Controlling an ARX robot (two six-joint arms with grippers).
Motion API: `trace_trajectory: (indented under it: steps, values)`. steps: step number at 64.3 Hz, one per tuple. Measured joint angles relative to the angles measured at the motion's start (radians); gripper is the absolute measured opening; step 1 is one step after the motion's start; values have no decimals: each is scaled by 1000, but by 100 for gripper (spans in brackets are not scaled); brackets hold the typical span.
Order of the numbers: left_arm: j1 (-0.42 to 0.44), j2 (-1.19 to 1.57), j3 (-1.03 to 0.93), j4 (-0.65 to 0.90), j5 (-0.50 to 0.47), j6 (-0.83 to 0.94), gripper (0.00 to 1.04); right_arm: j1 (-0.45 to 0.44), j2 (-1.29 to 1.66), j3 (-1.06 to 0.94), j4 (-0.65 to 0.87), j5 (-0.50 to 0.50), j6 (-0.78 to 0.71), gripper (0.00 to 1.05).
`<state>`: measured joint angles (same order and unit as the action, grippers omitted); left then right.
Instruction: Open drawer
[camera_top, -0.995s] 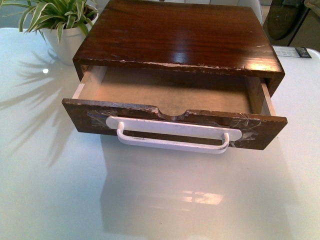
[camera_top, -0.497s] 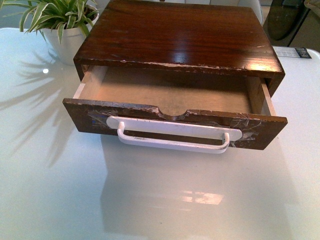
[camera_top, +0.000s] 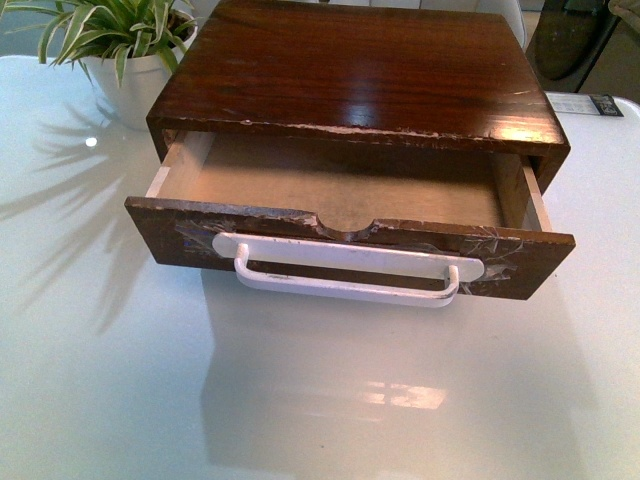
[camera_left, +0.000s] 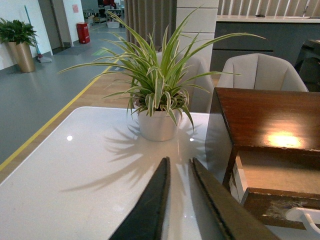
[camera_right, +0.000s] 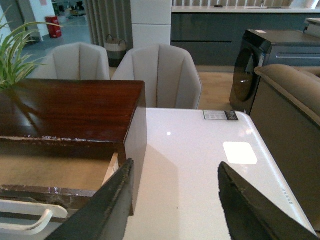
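The drawer is dark-brown wood with a long white bar handle, clear tape patches and a half-round notch in its top edge. It stands pulled out of the dark wooden cabinet, and its pale inside is bare. Neither arm shows in the front view. My left gripper is shut and empty, over the table beside the drawer's left corner. My right gripper is open and empty, over the table beside the drawer's right end.
A potted striped plant in a white pot stands at the back left of the white glossy table. Chairs and a dark appliance lie beyond the table's far edge, and a small label lies on the table near that edge.
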<state>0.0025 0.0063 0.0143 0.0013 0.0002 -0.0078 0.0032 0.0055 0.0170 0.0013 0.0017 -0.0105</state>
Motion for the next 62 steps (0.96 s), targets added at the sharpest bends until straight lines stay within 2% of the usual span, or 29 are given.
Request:
trace_trajectory:
  steps: [5, 12, 17, 20, 24, 62]
  values:
    - [0, 0, 0, 0, 0, 0, 40, 0, 0, 0, 0, 0, 0, 66]
    - [0, 0, 0, 0, 0, 0, 72, 0, 0, 0, 0, 0, 1, 97]
    - [0, 0, 0, 0, 0, 0, 91, 0, 0, 0, 0, 0, 1, 96]
    - [0, 0, 0, 0, 0, 2, 98, 0, 0, 0, 0, 0, 1, 96]
    - [0, 0, 0, 0, 0, 2, 96, 0, 0, 0, 0, 0, 1, 96]
    - [0, 0, 0, 0, 0, 3, 96, 0, 0, 0, 0, 0, 1, 96]
